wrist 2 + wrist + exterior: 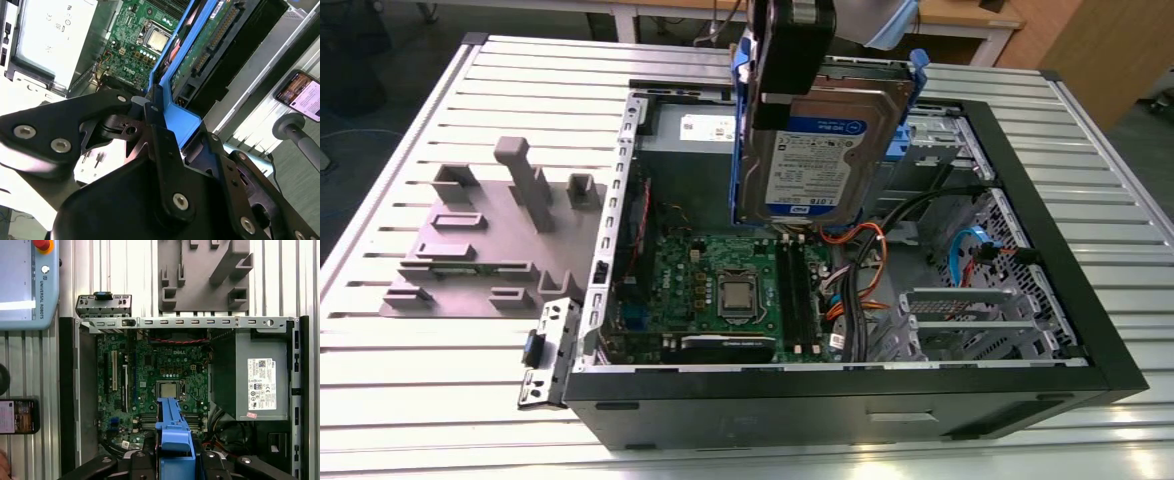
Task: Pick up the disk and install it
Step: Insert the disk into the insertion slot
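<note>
Looking at the disk (817, 150), a flat silver hard drive with a white-and-blue label in a blue plastic carrier. Held up in the air over the open black computer case (854, 395), not seated in anything yet.

Grabbed at the upper end of the carrier by the black gripper (790, 75). Clenched on the blue frame by the fingers (162, 145), plain to see in the second wrist view.

Hanging straight down below the fingers, so long axis upright, standing on end relative to the case floor. Label face turned out toward the exterior view. Lower end at or just above the case's open side, can't tell which. Lined up over the green motherboard (720, 290) inside the case, with no contact as far as can be told.

Shows up edge-on in the first wrist view, above the middle of the case. Off to one side of it, inside the case, the grey power-supply box (255, 382) with a white label.

Also worth noting a grey moulded fixture (487, 235) lying outside the case on the slatted metal counter (400, 400), well apart from the disk.

Reckon pick-up done, install not.
</note>
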`<action>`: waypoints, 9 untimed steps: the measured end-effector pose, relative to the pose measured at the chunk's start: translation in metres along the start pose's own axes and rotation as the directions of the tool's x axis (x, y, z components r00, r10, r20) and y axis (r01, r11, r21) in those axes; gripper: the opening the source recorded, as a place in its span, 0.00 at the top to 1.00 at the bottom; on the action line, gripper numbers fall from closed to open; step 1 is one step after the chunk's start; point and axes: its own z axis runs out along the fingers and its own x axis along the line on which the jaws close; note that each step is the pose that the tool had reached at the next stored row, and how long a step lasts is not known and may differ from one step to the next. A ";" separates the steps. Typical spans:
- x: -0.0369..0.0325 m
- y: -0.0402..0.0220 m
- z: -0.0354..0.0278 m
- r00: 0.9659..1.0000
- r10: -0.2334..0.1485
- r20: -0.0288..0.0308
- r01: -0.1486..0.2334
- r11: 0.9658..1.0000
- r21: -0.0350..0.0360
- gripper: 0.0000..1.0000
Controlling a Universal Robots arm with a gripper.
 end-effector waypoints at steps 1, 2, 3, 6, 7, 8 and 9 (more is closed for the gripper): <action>0.0000 0.0000 0.0000 1.000 0.000 0.000 0.000 1.000 0.000 0.64; 0.0000 0.0000 0.0000 1.000 0.000 0.000 0.000 1.000 0.000 0.64; 0.0000 0.0000 0.0000 1.000 0.000 0.000 0.000 1.000 0.000 0.64; 0.0002 0.0000 0.0000 1.000 0.000 0.000 0.000 1.000 0.000 0.64; 0.0013 -0.0001 -0.0001 1.000 0.000 0.000 0.000 1.000 0.000 0.64; 0.0032 -0.0001 -0.0001 1.000 0.000 0.000 0.000 1.000 0.000 0.64; 0.0053 -0.0002 0.0000 1.000 0.000 0.000 0.000 1.000 0.000 0.64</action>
